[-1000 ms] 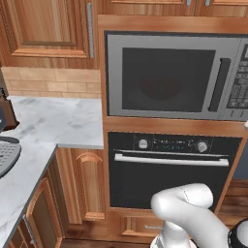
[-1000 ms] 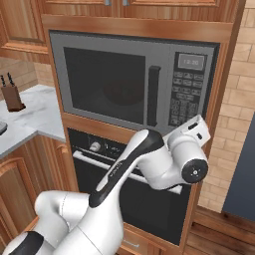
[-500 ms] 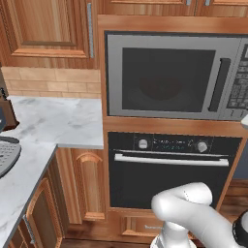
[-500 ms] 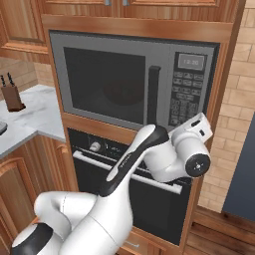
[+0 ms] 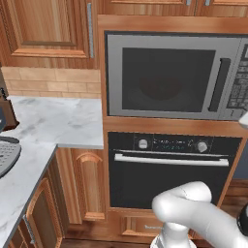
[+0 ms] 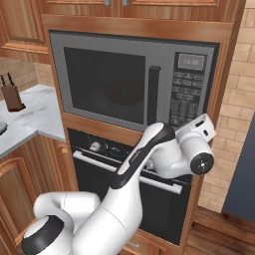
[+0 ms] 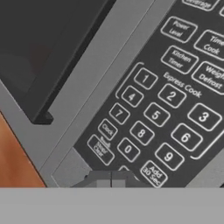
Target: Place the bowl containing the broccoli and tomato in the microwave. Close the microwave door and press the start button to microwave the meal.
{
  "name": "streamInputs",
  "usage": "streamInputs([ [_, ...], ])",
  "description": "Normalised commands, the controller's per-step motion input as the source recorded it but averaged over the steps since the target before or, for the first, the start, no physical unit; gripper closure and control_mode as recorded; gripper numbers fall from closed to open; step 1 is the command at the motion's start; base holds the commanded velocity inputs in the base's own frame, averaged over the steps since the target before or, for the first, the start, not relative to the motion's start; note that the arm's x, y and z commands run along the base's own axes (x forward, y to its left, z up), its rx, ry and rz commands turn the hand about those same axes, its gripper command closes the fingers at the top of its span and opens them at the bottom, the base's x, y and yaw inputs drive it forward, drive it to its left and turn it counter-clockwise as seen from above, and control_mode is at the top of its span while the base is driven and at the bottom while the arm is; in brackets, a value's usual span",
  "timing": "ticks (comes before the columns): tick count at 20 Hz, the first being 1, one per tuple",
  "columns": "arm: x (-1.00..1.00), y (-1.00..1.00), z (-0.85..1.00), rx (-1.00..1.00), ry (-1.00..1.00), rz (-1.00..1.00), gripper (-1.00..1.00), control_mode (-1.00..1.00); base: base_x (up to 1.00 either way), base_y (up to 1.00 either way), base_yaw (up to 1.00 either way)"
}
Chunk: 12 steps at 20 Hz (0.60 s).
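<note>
The microwave (image 5: 112,72) is built into the wood cabinet, and its microwave door (image 6: 60,74) is shut with the black bar handle (image 6: 153,94) upright. A dim reddish round shape, the bowl (image 5: 160,87), shows behind the dark window. The broccoli and tomato cannot be made out. My gripper (image 7: 111,178) is shut with nothing in it. Its tips are right up against the lower part of the keypad (image 7: 166,109), just under the 0 key. My white hand (image 6: 200,128) sits at the keypad's lower right corner. The start button cannot be told apart.
A black oven (image 5: 169,174) with a silver handle sits directly below the microwave. A marble counter (image 5: 53,123) runs off to the left, with a knife block (image 6: 11,94) on it. Wood cabinets surround the opening, and a brick wall (image 6: 239,114) stands to the right.
My hand and forearm have edged slightly right and closer to the keypad. The door has stayed shut.
</note>
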Motion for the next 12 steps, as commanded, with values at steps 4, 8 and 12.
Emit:
streamInputs([
  [4, 0.23, -0.14, -0.11, 0.0, 0.0, 0.0, 1.0, -1.0, 0.0, 0.0, 0.0],
  [8, 0.23, -0.11, -0.13, 0.0, 0.0, 0.0, 1.0, -1.0, 0.0, 0.0, 0.0],
  [12, 0.26, -0.1, -0.08, 0.0, 0.0, -0.01, 1.0, -1.0, 0.0, 0.0, 0.0],
])
